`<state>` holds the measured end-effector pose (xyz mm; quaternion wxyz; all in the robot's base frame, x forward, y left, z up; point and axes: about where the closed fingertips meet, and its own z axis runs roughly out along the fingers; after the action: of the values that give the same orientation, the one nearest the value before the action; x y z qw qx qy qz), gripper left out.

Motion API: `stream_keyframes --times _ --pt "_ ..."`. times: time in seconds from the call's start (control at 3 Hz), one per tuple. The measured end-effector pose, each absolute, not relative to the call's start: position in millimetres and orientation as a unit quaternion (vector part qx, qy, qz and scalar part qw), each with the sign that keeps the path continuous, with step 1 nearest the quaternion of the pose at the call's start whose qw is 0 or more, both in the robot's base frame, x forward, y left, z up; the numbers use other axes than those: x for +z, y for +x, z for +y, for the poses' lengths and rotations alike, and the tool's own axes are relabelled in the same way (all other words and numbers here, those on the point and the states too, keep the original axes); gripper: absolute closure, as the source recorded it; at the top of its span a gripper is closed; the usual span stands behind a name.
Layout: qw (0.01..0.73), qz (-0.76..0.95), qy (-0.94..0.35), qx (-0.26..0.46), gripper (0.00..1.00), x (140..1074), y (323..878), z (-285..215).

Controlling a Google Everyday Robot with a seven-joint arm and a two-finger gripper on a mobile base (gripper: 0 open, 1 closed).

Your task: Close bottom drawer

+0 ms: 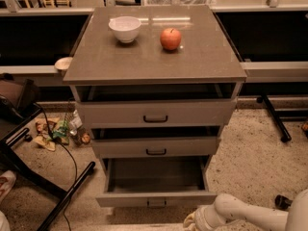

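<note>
The bottom drawer [155,198] stands pulled well out at 6 o'clock in the view, its shallow box open beneath the middle drawer [156,147] and the top drawer [156,113]. The end effector [191,221] sits low at 5 o'clock from the drawer's front panel, near its lower right. Whether it is open or closed cannot be told. On the counter [202,61], a white bowl [124,28] lies at 9 o'clock from an apple [171,38].

White bowl [125,28] and red apple [171,38] sit apart on the desk [207,57], upper centre. Top drawer [192,113] and middle drawer [192,147] are ajar. Floor clutter [57,131] and black cable [71,158] at left. Black stand leg [274,120] at right. Gripper [195,222] at bottom edge, right of centre.
</note>
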<state>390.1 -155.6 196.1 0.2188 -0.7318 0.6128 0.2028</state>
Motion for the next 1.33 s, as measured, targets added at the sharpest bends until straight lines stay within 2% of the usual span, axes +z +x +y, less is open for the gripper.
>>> stream_keyframes --times 0.33,0.67,1.33 --pt "0.220 0.612 -0.732 0.202 0.89 197 390 -156" --pt "0.222 0.612 -0.732 0.202 1.00 198 389 -156" --pt "0.218 0.611 -0.736 0.192 1.00 186 406 -157"
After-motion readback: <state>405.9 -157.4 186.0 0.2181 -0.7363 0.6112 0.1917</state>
